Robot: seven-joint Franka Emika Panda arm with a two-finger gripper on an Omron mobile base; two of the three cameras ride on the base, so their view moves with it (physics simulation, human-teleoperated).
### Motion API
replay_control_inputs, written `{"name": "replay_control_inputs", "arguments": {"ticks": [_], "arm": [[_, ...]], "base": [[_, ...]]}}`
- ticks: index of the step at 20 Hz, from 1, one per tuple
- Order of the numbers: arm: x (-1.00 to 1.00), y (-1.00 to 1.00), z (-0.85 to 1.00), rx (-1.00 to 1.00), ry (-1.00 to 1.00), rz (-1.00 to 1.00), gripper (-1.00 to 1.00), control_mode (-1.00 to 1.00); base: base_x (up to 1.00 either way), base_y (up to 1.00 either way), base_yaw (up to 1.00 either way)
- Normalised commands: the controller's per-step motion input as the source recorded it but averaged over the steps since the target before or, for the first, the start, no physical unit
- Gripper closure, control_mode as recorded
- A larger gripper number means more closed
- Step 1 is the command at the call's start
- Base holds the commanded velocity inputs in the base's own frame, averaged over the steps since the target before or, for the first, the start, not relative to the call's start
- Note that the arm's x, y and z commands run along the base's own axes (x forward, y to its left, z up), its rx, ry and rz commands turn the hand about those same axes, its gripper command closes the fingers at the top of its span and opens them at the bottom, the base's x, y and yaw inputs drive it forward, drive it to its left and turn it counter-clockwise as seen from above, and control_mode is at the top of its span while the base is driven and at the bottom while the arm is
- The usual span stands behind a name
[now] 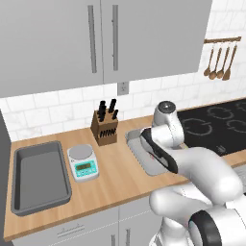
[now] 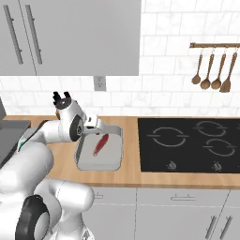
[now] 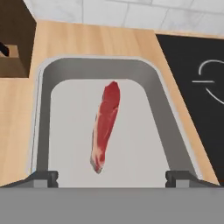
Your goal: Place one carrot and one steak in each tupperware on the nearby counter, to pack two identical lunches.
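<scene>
gripper: the gripper [image 3: 112, 177] hangs over the near end of the tupperware, jaws spread wide, nothing between them
fingertips: the left fingertip [image 3: 49, 176] sits over the tray's left wall and the right one over the right wall, the whole floor of the tray between them
steak: a steak [image 3: 105, 125] lies flat on the tray floor just ahead of the gripper and slightly to its left, long axis pointing away, clear of both tips
tupperware: this grey tupperware [image 2: 108, 163] sits on the bench [image 1: 120, 178] beside the black cooktop [image 2: 197, 140]; I see no carrot in it
other tupperware: the second tupperware [image 1: 19, 204] rests well off to the gripper's left, past the kitchen scale [image 1: 83, 163] and the knife block [image 1: 104, 126], and it looks bare inside
step in hand, my read: the steak is still to be picked up, so the job now is a clean grasp
how to do it well: line up over the steak before lowering; the tips sit well above the tray walls, so a sideways move at this height clears the rims
watch for: the steak lies slightly left of the tray's middle, so keep the jaws wide on the way down
still to do, judging from here: a carrot for this tray, then a steak and a carrot for the far one
</scene>
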Motion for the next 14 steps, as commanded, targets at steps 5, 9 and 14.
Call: {"name": "replay_control_inputs", "arguments": {"ticks": [5, 9, 14], "arm": [[-1.00, 0.00, 0.98, 0.00, -0.14, 0.09, -1.00, -1.00], [-1.00, 0.04, 0.46, 0.00, -0.09, 0.12, -1.00, -1.00], [-0.20, 0.04, 0.00, -0.01, -0.03, 0.03, -1.00, 1.00]], "base": [[0.00, 0.00, 0.00], [0.00, 0.00, 0.00], [-0.80, 0.12, 0.31]]}}
